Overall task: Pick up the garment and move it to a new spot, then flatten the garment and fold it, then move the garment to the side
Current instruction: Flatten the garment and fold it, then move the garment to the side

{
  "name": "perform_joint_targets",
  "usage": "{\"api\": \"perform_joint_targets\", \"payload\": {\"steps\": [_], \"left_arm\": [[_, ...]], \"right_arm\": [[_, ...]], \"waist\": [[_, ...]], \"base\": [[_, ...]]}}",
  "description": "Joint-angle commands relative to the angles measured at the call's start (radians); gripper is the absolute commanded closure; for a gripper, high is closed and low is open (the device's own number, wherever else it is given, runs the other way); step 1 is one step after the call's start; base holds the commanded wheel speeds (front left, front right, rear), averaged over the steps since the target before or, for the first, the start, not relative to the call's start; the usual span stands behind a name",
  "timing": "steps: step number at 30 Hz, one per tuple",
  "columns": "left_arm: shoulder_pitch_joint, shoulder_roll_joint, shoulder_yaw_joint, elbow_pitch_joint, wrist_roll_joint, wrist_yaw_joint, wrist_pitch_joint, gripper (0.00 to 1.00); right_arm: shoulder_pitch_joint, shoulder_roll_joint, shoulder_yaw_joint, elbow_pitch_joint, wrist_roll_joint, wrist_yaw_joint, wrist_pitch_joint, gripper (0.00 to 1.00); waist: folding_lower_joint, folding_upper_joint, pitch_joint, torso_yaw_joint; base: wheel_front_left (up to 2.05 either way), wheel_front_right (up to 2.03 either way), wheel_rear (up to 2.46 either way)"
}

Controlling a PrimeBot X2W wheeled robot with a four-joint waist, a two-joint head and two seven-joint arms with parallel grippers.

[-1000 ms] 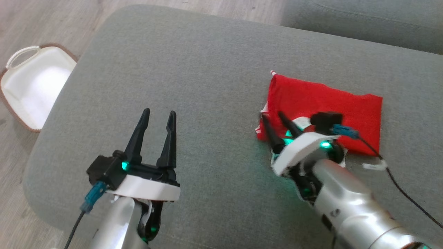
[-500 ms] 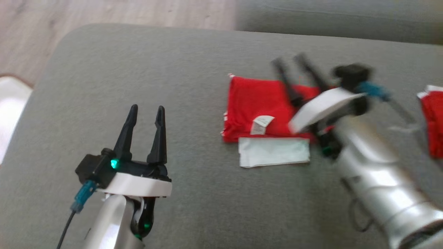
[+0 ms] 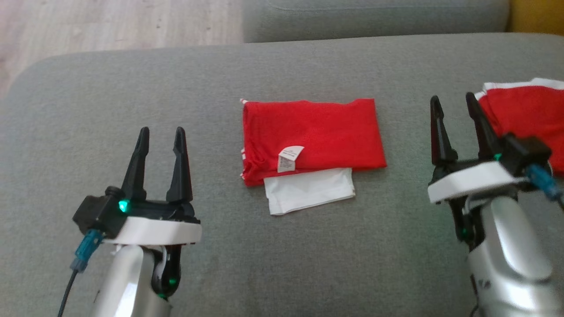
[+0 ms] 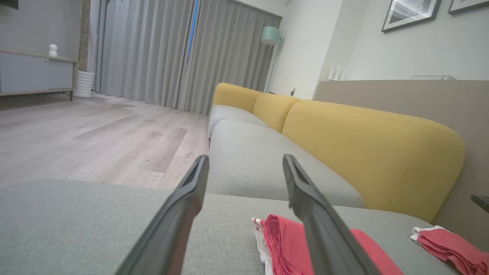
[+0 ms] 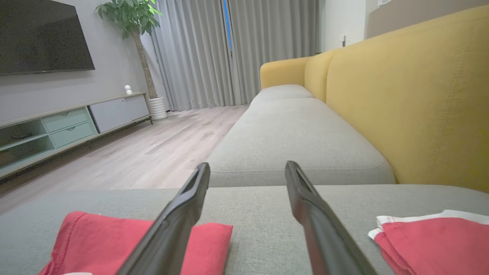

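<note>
Both my claws stand wide open and empty: the left claw [image 3: 161, 130] hovers low over the grey seat cushion [image 3: 132, 79], the right claw [image 3: 453, 97] well apart from it. The garment [image 3: 310, 127] lies between them, a red folded rectangle flat on the cushion, a white layer [image 3: 308, 190] poking out under its near edge and a label [image 3: 288, 157] turned up. I judge it light, thin and limp, so the layers would slide apart if I pinched only the top one. I would take both short ends, nipping through every layer, and lift rather than drag, since the upholstery looks grippy. A second red piece [image 3: 524, 110] lies just beside my right claw
</note>
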Motion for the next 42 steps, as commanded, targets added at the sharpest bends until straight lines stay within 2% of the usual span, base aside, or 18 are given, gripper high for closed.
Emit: {"api": "perform_joint_targets", "payload": {"steps": [1, 8, 18, 22, 30, 34, 42], "left_arm": [[-0.014, 0.005, 0.048, -0.028, 0.013, 0.002, -0.005, 0.0], [0.013, 0.001, 0.075, -0.011, 0.031, 0.002, -0.005, 0.0], [0.009, 0.0, 0.058, -0.005, 0.026, 0.002, -0.005, 0.0], [-0.002, 0.0, 0.047, -0.007, 0.022, 0.002, -0.005, 0.0], [-0.051, 0.0, 0.014, -0.02, 0.01, 0.002, -0.005, 0.0], [-0.082, 0.0, -0.009, -0.016, -0.015, 0.002, -0.005, 0.0], [-0.113, 0.0, -0.04, -0.002, -0.03, 0.002, -0.005, 0.0]], "right_arm": [[0.024, 0.029, -0.009, -0.073, -0.028, -0.001, -0.01, 0.0], [0.132, 0.063, -0.046, -0.148, -0.076, -0.001, -0.01, 0.0], [0.142, 0.067, -0.034, -0.173, -0.054, -0.001, -0.01, 0.0], [0.129, 0.067, -0.024, -0.147, -0.055, -0.001, -0.01, 0.0], [0.011, 0.067, -0.015, -0.001, -0.065, -0.001, 0.043, 0.0], [-0.08, 0.067, 0.002, 0.124, 0.004, -0.001, 0.117, 0.0], [-0.189, 0.067, 0.062, 0.326, 0.074, -0.001, 0.188, 0.0]], "waist": [[0.0, -0.0001, 0.005, -0.015], [0.0, -0.0001, 0.008, -0.028], [0.0, -0.0001, 0.018, -0.027], [0.0, -0.0001, 0.036, -0.017], [0.0, -0.0001, 0.116, 0.024], [0.0, -0.0001, 0.156, 0.06], [0.0, -0.0001, 0.189, 0.103]], "base": [[0.0, 0.0, 0.0], [0.0, 0.0, 0.0], [0.0, 0.0, 0.0], [0.0, 0.0, 0.0], [0.0, 0.0, 0.0], [0.0, 0.0, 0.0], [0.0, 0.0, 0.0]]}}
